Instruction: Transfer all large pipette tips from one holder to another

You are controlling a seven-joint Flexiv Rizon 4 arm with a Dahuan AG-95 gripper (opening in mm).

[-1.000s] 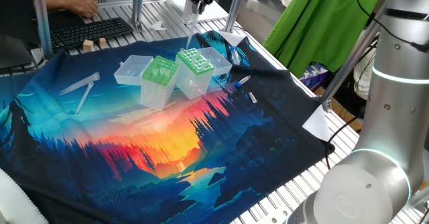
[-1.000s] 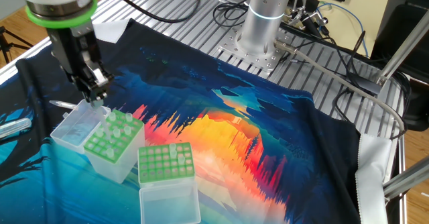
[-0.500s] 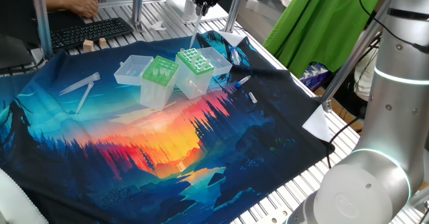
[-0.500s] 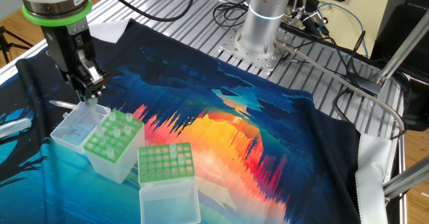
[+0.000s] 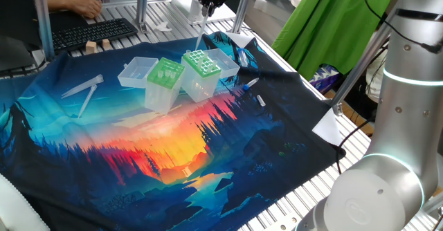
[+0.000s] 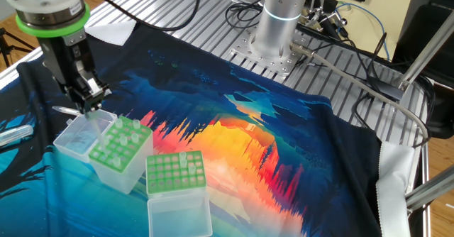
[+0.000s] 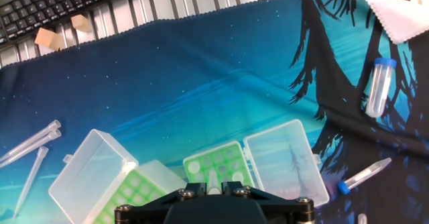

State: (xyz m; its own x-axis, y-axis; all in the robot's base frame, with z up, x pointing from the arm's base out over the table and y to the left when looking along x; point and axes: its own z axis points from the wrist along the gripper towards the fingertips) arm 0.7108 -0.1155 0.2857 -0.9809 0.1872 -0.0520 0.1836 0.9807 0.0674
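Note:
My gripper [image 5: 205, 10] [image 6: 88, 103] [image 7: 213, 184] hangs above the boxes, shut on one clear large pipette tip [image 7: 213, 178] that points down. Straight below it in the hand view is the darker green, white-dotted holder [image 5: 201, 63] [image 6: 122, 148] [image 7: 216, 165], which has several tips standing in it. Its clear lid [image 6: 79, 134] [image 7: 285, 158] lies open beside it. The lighter green holder [image 5: 165, 72] [image 6: 176, 172] [image 7: 137, 192] stands against it with several tips upright in it. Its lid [image 5: 135, 70] [image 7: 94, 170] is also open.
Long clear pipettes [image 5: 83, 89] [image 7: 30, 145] lie on the printed cloth. A capped tube [image 7: 379, 86] and a small blue-capped tube [image 7: 362, 176] lie on the other side. A keyboard [image 5: 90, 32], two wooden blocks [image 7: 47, 37] and a white cloth [image 7: 402, 16] sit beyond the mat.
The gripper, still shut on the tip, has shifted sideways a little, away from the lighter green holder toward the darker holder's lid side. The boxes have not moved.

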